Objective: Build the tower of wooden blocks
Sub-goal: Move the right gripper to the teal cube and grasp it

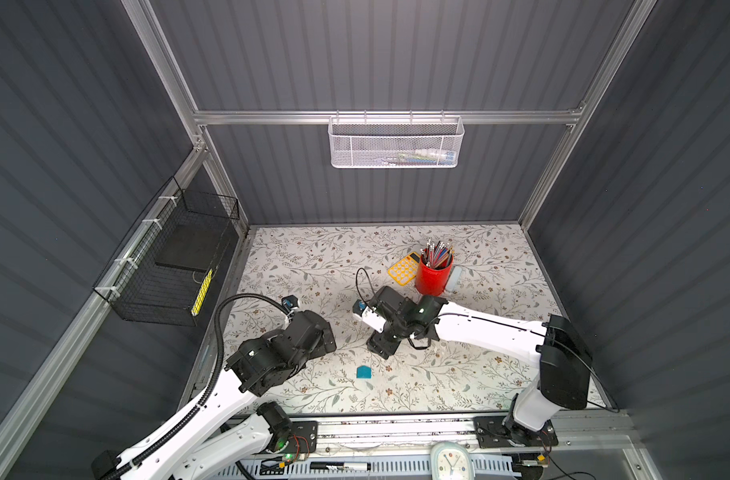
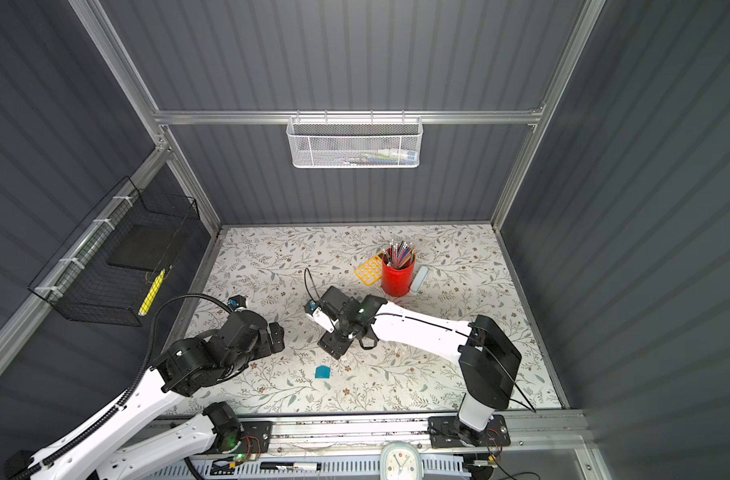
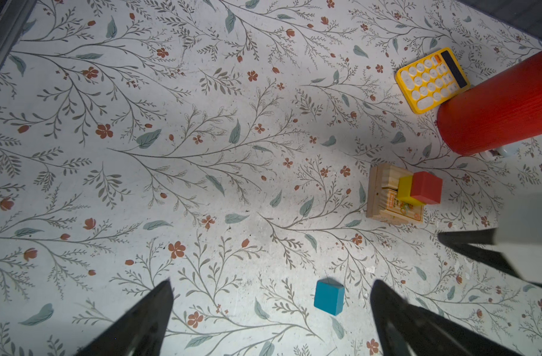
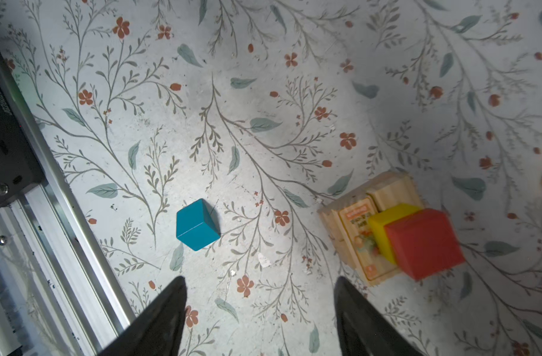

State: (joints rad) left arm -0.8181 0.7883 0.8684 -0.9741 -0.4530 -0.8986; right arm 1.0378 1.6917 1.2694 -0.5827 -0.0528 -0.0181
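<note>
The wood block tower [image 3: 387, 200] is a low stack of tan planks carrying a yellow cube [image 4: 384, 220] with a red cube [image 4: 424, 243] on top of it. In both top views my right arm hides it. A teal block [image 1: 363, 372] [image 4: 197, 224] lies alone on the table toward the front. My left gripper [image 3: 271, 283] hangs open above the table, and the teal block [image 3: 329, 297] shows below, between its fingers. My right gripper [image 4: 260, 279] is open and empty, between the teal block and the tower, above the table.
A red pencil cup [image 1: 433, 274] and a yellow calculator [image 1: 404, 268] stand just behind the tower. A white mesh basket [image 1: 395, 141] hangs on the back wall, and a black wire basket [image 1: 176, 266] on the left wall. The metal rail [image 4: 63, 215] borders the table front.
</note>
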